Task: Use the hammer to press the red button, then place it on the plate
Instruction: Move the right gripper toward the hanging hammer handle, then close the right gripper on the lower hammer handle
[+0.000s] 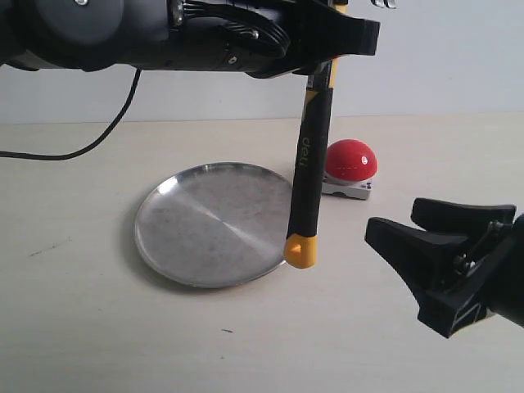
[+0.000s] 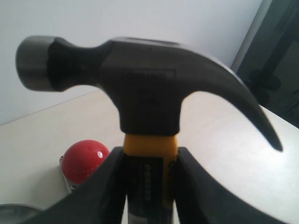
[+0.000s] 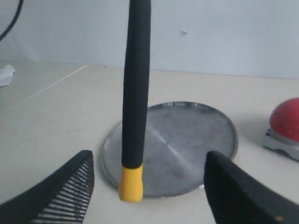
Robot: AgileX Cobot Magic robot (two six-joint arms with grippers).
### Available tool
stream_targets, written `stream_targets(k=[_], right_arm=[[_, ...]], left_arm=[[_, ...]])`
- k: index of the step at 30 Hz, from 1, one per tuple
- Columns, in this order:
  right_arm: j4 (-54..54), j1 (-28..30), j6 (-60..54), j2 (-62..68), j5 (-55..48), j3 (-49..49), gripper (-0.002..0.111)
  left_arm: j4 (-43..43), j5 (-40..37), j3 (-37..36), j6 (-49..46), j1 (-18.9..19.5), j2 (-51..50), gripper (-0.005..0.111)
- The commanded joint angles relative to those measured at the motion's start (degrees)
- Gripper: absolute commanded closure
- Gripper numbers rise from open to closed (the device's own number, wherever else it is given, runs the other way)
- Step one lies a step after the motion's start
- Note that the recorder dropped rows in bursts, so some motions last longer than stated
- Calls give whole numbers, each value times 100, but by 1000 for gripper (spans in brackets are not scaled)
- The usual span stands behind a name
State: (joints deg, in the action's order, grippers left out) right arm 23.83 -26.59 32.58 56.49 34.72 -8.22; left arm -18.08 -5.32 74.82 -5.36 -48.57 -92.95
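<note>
My left pincer (image 2: 149, 161) is squeezed tight on the hammer (image 1: 309, 164), just under its head. The hammer hangs straight up and down, head on top, yellow end low by the edge of the plate (image 1: 188, 237). The red button (image 1: 351, 159) sits just beside the handle, toward my right. My right pincer (image 1: 393, 217) is wide apart and holds nothing.

Brushed silver metal plate (image 1: 205, 225), glossy red button (image 1: 352, 159), matt dark-metal, rubber-handled hammer (image 1: 310, 164).
</note>
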Motion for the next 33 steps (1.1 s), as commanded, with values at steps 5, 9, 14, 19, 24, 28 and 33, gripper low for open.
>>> stream_targets(k=[5,9,14,19,24,28,33], right_arm=[[338,-11,396,657,469,-578,38],[596,-11,656,1014,764,-713,38],[533,-11,656,1432,1003,-829,38],[461,-11,605,1847,1130,-1035,38],[473,-11,654,2357,1130,-1360,38],[307,-11,654,2591,1130,-1532,38],[307,-11,654,2645,1167,-1680,40]], left_arm=[[-106,254,52,100,-169,125,107],[-64,335,52,100,-273,125,107],[-64,375,52,100,-283,125,107],[-86,567,52,159,-283,125,107],[-108,678,52,252,-283,125,107],[-78,629,52,252,-283,125,107],[-78,604,52,252,-283,125,107]])
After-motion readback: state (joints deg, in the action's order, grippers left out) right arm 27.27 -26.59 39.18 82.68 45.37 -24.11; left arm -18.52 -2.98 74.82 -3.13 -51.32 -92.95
